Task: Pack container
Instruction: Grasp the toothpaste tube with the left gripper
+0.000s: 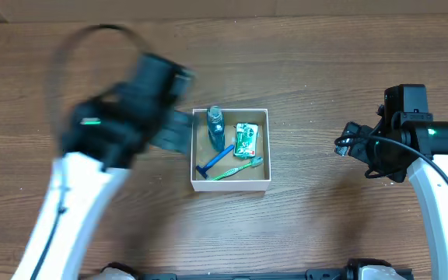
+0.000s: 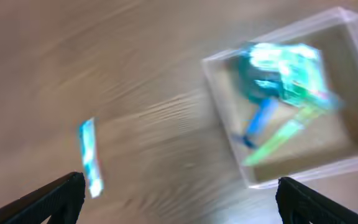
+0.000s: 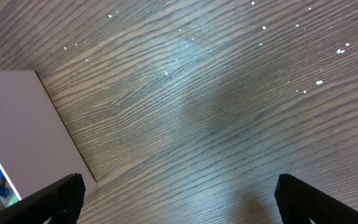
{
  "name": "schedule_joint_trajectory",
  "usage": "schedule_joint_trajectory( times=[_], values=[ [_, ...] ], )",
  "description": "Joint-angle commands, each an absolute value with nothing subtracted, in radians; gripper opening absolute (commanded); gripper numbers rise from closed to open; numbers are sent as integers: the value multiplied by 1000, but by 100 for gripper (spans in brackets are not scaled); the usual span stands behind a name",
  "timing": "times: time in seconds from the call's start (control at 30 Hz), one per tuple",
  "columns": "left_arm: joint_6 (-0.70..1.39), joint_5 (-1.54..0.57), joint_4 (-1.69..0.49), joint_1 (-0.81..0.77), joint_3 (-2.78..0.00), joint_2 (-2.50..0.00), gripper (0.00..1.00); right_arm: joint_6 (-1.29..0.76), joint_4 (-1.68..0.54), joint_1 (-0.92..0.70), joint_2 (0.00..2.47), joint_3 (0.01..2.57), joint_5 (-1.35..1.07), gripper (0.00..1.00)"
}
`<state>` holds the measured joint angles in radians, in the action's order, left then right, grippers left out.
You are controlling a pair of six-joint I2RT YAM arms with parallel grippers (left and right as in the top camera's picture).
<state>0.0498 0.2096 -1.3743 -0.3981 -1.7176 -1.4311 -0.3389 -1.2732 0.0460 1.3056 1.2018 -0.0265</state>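
Gripper state first: L gripper (image 2: 180, 185) is spread wide, nothing btwn its fingers, over bare wood surface (image 1: 302, 225) just left of the container (image 1: 232, 185). L wrist view is badly blurred. A small pale-blue strip (image 2: 90, 155) lies on the surface near the gripper, apart from the container; can't tell what it is. In overhead the L arm is a smear too, its dark head close to the container's left wall; touching or not, can't tell. R gripper (image 3: 179, 184) is also spread wide & holds nothing, over bare wood, well right of the container. Only a white corner of the box shows at the left edge of R wrist view.

Container sits mid-surface btwn the two arms, open top, white walls, tan floor. Inside, 4 items:
- teal bottle (image 1: 215, 131) along the left wall, toward the far side
- blue razor (image 1: 215, 162) diagonal in front of it, head near the front-left corner
- green toothbrush (image 1: 239, 168) diagonal along the front, right of the razor
- green & white packet (image 1: 245, 140) in the far-right part; it has print, too small to read
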Motion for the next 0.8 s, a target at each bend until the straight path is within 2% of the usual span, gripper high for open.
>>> schedule_joint_trajectory(
  times=[0.0, 0.1, 0.3, 0.53, 0.77],
  values=[
    [115, 168, -1394, -96, -1716, -1436, 100, -332, -1268, 52, 1293, 1203, -28, 100],
    [97, 39, -1343, 146, -1635, -1460, 100, -332, -1268, 52, 1293, 1203, -28, 100],
    [90, -7, -1138, 403, -1376, -1621, 100, -332, -1268, 52, 1293, 1203, -28, 100],
    [78, -19, -1045, 431, -1357, -1907, 100, -332, -1269, 52, 1293, 1203, -28, 100],
    [78, -19, -1007, 429, -1357, -2036, 100, -332, -1266, 52, 1293, 1203, -28, 100]
  ],
)
